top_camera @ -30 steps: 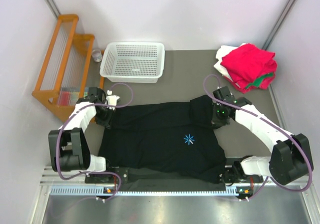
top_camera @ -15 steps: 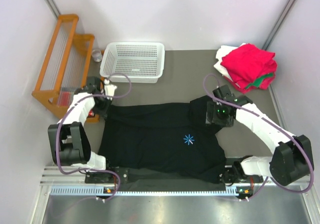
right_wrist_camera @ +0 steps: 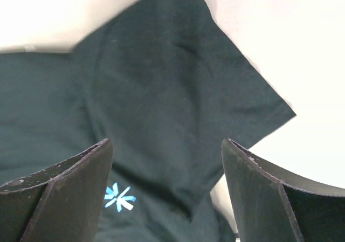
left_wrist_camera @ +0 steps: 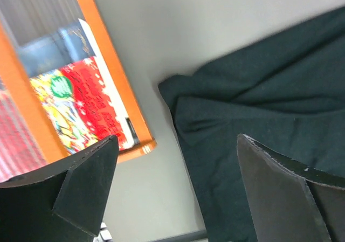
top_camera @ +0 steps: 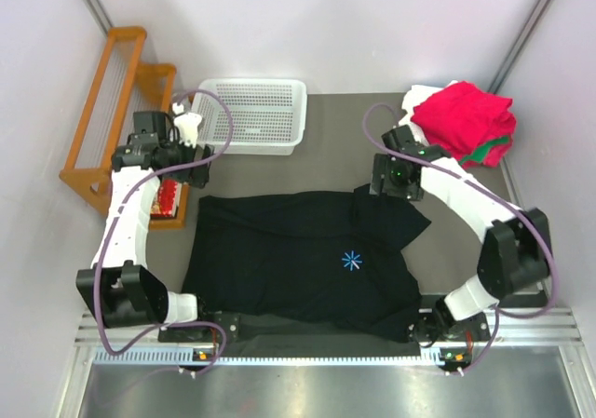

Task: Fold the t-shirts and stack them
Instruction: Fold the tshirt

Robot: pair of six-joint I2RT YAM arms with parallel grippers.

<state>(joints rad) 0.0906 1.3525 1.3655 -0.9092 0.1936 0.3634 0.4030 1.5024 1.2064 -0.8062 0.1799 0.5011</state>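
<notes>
Two tools hang wide open and hold nothing. The left tool (top_camera: 194,154) (left_wrist_camera: 177,139) is just past the far-left corner of the black shirt (top_camera: 298,260), its fingers (left_wrist_camera: 91,166) well apart, with that corner (left_wrist_camera: 180,94) lying bunched and creased below them. The right tool (top_camera: 389,174) (right_wrist_camera: 166,142) is just past the black shirt's far-right shoulder, above the right sleeve (right_wrist_camera: 215,85), which lies flat with a straight cuff edge and a sharp corner.

The black shirt is spread on the bench (top_camera: 335,162), chest up, with its blue star mark (top_camera: 352,261) (right_wrist_camera: 119,196) right of its middle. Its far edge runs fairly straight; its near side lies close to the arm bases.

Beyond the far edge there is a bare strip of bench, then a white basket (top_camera: 250,115) past the far-left part. Left of the black shirt an orange rack (top_camera: 112,111) stands with its foot (left_wrist_camera: 135,139) near the bunched corner, a narrow gap of bench between them, and a red packet (top_camera: 168,196) (left_wrist_camera: 81,107) is on the rack's base. Far right of the black shirt, well apart across bare bench, sits the crumpled pile: a red shirt (top_camera: 461,115) on top, a green one (top_camera: 494,148) showing under it, a white one (top_camera: 414,101) at the back.
</notes>
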